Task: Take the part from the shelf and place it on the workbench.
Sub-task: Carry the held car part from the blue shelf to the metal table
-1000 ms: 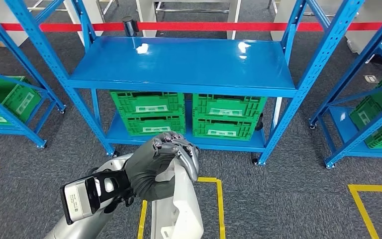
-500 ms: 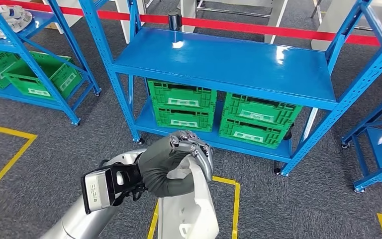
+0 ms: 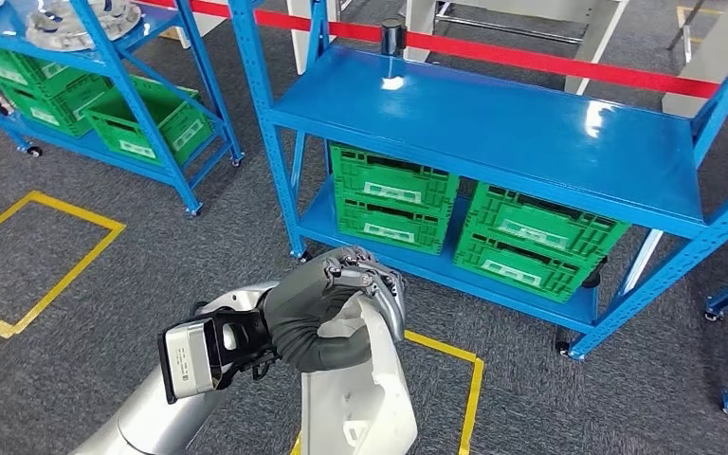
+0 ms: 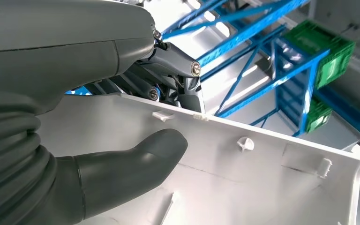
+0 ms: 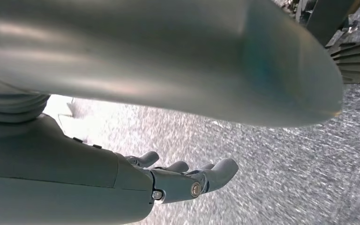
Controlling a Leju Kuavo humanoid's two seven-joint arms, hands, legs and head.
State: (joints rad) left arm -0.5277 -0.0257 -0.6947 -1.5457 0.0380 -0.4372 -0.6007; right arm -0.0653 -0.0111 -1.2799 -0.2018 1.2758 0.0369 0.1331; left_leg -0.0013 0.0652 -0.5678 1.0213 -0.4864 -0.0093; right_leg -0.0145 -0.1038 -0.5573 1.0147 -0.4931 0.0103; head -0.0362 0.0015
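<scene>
Right now your left hand (image 3: 336, 303) grips the white part (image 3: 355, 403), fingers (image 3: 374, 284) curled over its top edge and the thumb (image 4: 136, 161) pressed flat against its inner face, where small clips and ribs show. You hold the part upright, low in the head view, over grey carpet (image 3: 133, 313) marked with yellow tape lines (image 3: 47, 284). Ahead of you stands a blue shelf (image 3: 493, 128) with a bare top deck and four green crates (image 3: 474, 227) stacked in pairs on its lower deck. Another blue rack (image 3: 104, 85) off to your left carries more green crates. Your right hand (image 5: 183, 180) hangs over the carpet with its fingers apart and nothing in it.
</scene>
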